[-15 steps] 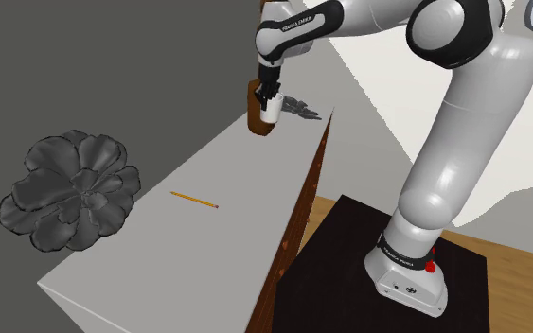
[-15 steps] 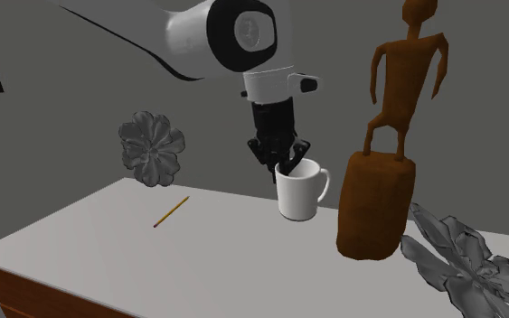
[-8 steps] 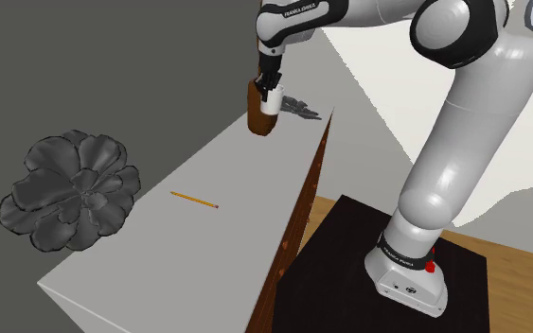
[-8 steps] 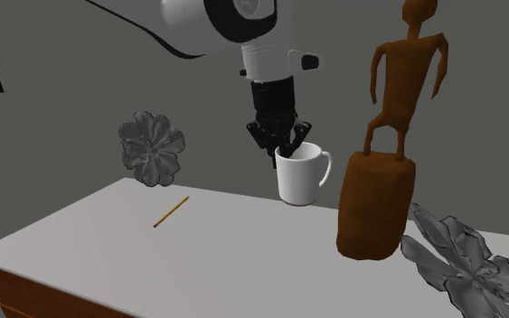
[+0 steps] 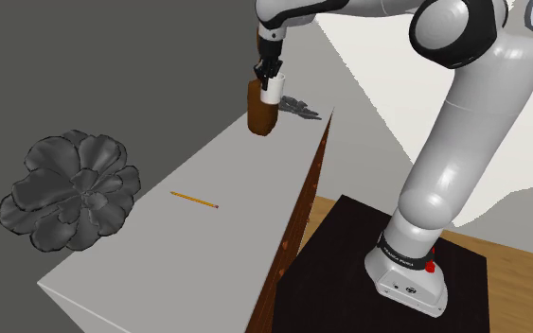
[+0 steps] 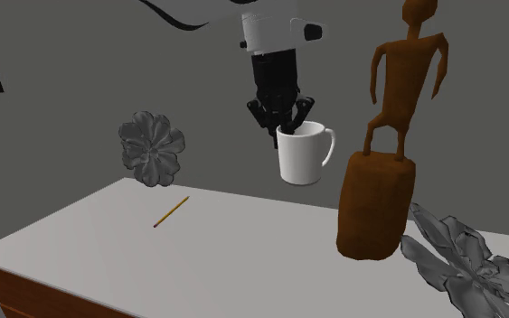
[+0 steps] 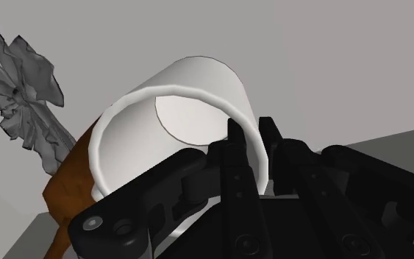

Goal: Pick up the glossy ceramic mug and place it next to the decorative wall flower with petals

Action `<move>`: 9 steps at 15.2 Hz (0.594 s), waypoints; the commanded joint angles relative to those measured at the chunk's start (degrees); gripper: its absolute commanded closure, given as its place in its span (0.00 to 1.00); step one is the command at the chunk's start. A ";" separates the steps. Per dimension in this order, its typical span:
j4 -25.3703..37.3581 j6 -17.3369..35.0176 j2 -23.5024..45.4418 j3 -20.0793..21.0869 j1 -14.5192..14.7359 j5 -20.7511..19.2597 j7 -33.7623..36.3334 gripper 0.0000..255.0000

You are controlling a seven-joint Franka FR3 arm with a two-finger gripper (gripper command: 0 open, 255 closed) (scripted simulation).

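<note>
White mug (image 6: pixel 299 158) hangs just below the end effector (image 6: pixel 284 135), which clasps its rim.

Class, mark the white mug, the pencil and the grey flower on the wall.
white mug (image 6: pixel 299 155): second exterior view, middle of its outer wall.
pencil (image 6: pixel 172 211): second exterior view, middle of its shaft.
grey flower (image 6: pixel 152 149): second exterior view, centre of its petals.
</note>
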 commanded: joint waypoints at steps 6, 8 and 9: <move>6.09 -5.53 0.57 0.02 0.02 0.10 -0.22 1.00; 8.06 -7.17 0.89 0.02 0.02 0.15 -0.30 1.00; 9.07 -7.99 1.08 0.02 0.01 0.17 -0.34 1.00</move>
